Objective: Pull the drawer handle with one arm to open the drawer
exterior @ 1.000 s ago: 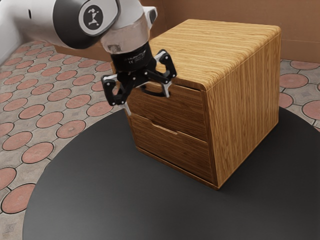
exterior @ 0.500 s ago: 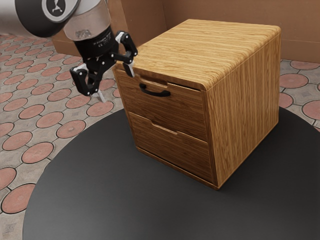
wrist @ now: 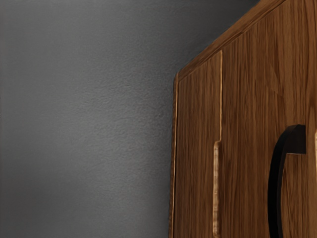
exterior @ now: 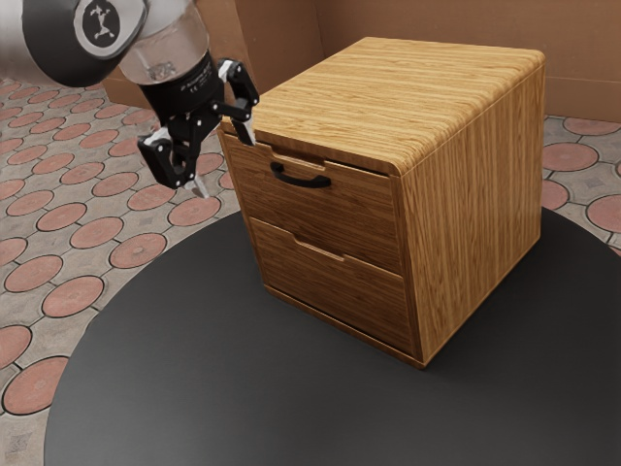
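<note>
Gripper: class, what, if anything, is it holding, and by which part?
Nothing. The gripper stands open beside the upper front corner of the cabinet, clear of the black handle.

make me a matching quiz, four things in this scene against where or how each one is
1 claw
2 handle
3 table
4 floor

A black and round, under the cabinet
B open, off the handle, by the cabinet's upper corner
C paved with reddish round tiles
D black bar on the top drawer

Pairs: 1-B, 2-D, 3-A, 4-C
</note>
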### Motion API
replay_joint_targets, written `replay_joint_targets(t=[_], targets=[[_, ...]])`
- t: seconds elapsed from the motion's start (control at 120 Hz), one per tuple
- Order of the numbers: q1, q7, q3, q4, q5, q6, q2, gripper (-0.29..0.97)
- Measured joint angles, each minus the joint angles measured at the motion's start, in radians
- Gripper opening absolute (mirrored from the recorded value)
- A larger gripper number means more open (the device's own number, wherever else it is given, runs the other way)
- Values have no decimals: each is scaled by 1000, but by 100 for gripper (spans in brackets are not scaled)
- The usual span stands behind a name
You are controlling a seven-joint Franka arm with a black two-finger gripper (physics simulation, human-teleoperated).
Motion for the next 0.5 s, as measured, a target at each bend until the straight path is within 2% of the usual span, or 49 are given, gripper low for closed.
replay_joint_targets(t=[0.058, 0.125, 0.183, 0.342, 0.5], targets=[[-36, -14, 30, -82, 0, 43, -14, 65], [-258, -28, 251, -240, -8, 130, -34, 66], [-339, -39, 334, -291, -12, 196, -38, 66], [-380, -65, 373, -358, -44, 375, -23, 66], [-425, -84, 374, -357, -64, 473, -17, 67]])
